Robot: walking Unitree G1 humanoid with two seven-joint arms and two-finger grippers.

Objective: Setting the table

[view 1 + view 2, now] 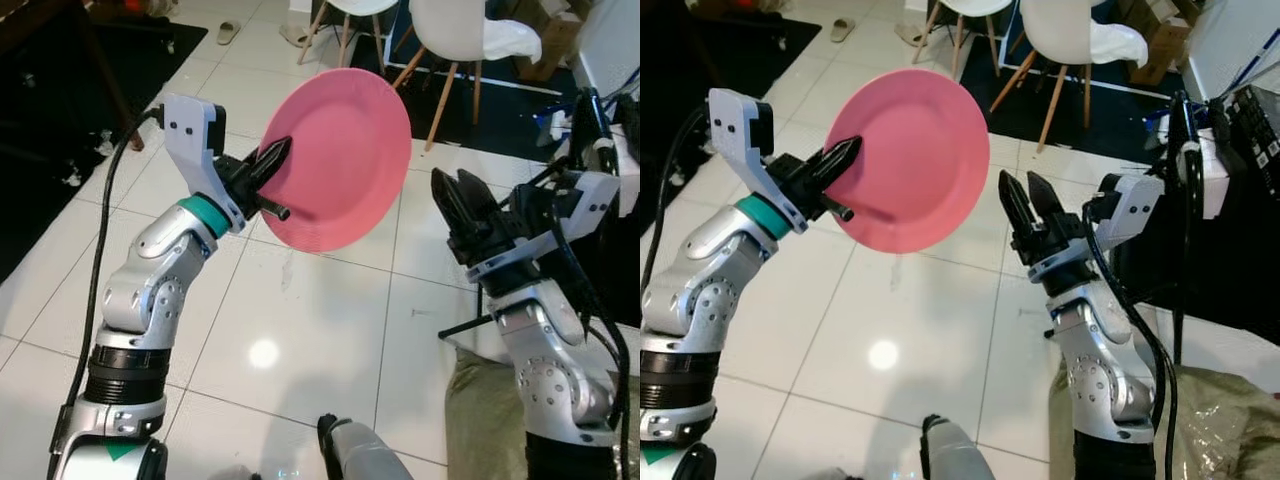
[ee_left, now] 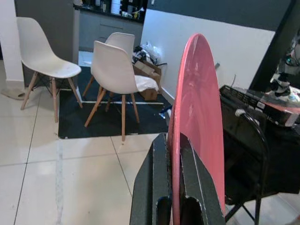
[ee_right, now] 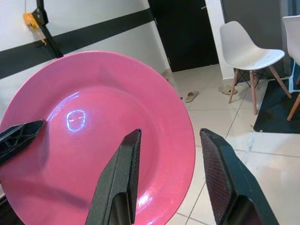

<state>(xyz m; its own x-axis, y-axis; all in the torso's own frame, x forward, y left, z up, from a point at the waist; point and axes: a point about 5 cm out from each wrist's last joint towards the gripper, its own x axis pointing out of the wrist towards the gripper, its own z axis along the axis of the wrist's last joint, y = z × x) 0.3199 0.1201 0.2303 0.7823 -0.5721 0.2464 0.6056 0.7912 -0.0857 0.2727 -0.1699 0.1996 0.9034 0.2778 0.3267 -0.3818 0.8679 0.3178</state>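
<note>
A round pink plate (image 1: 340, 155) hangs upright in the air above the white tiled floor. My left gripper (image 1: 270, 162) is shut on the plate's left rim, one black finger on each face; the left wrist view shows the plate (image 2: 197, 126) edge-on between the fingers (image 2: 154, 187). My right gripper (image 1: 455, 195) is open, a short way to the right of the plate and not touching it. In the right wrist view its left finger is in front of the plate's glossy face (image 3: 93, 140) and its right finger is over the floor, with the left gripper's fingertip (image 3: 18, 136) at the rim.
White chairs (image 1: 450, 40) with wooden legs stand on a dark rug (image 1: 500, 120) ahead. Slippers (image 1: 228, 32) lie on the floor at the back. Black equipment and cables (image 1: 600, 200) crowd the right side. A dark mat (image 1: 60, 110) covers the floor at the left.
</note>
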